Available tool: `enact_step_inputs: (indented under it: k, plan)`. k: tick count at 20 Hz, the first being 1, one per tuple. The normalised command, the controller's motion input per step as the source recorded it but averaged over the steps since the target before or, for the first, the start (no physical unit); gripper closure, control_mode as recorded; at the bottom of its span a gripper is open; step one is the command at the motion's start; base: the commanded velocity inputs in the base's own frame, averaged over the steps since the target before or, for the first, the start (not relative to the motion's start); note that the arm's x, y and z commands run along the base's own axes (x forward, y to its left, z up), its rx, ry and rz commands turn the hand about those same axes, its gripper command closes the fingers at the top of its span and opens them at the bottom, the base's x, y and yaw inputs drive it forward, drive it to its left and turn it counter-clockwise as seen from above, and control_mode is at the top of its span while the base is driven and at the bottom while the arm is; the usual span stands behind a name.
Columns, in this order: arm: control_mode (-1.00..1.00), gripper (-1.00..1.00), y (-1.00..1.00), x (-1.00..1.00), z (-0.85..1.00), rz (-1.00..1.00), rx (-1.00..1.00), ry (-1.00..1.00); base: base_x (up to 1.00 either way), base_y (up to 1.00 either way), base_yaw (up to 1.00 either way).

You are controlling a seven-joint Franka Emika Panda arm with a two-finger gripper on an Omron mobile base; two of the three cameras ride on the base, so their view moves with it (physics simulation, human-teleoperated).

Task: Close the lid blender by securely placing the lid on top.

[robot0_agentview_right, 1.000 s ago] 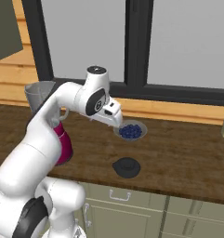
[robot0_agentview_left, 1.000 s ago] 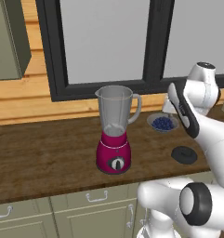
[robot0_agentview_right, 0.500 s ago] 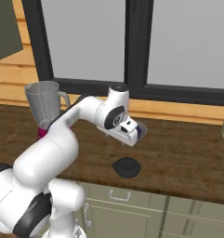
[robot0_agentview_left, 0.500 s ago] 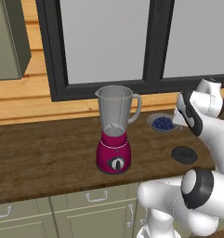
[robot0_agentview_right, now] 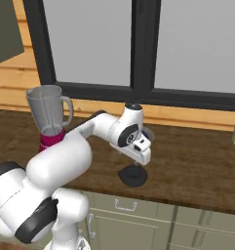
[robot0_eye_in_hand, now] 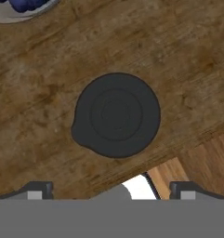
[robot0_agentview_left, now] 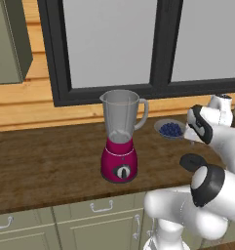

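Poised above the lid, the gripper points down at it with its two dark fingertips set wide apart and nothing between them; they stand clear of the cap on either side, not touching it. The lid is a black round disc with a small lip on one edge, lying flat near the front edge of the wooden countertop.

Well apart from it, toward the left of the counter, stands the blender: a magenta rounded base with a dark dial, and a clear grey jar with a side handle, its mouth uncovered. Behind the lid, nearer the wall, sits a bluish bowl of blueberries.

That countertop is dark brown wood with a visible grain. Below it run pale olive cabinet fronts with small metal handles. Behind the counter, light wooden planks line the wall under a large window with a black frame and grey panes. An olive upper cabinet hangs at the left. No writing or brand mark can be read on the blender or anywhere else.
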Motion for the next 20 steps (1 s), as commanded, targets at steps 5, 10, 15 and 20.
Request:
enact_step_inputs:
  k: [5,10,15,20]
  plan:
    - [-1.0,-1.0,-0.02,0.2,-0.57,-0.02,0.0,0.12,0.0,0.0,0.0]
    - [-1.0,-1.0,0.0,0.11,-0.49,0.0,0.0,0.07,0.0,0.0,0.0]
    - [-1.0,-1.0,-0.12,0.19,-0.33,0.0,0.0,0.02,0.0,0.0,0.0]
    - [-1.0,-1.0,-0.16,0.27,-0.22,0.0,0.0,0.0,0.0,0.0,0.0]
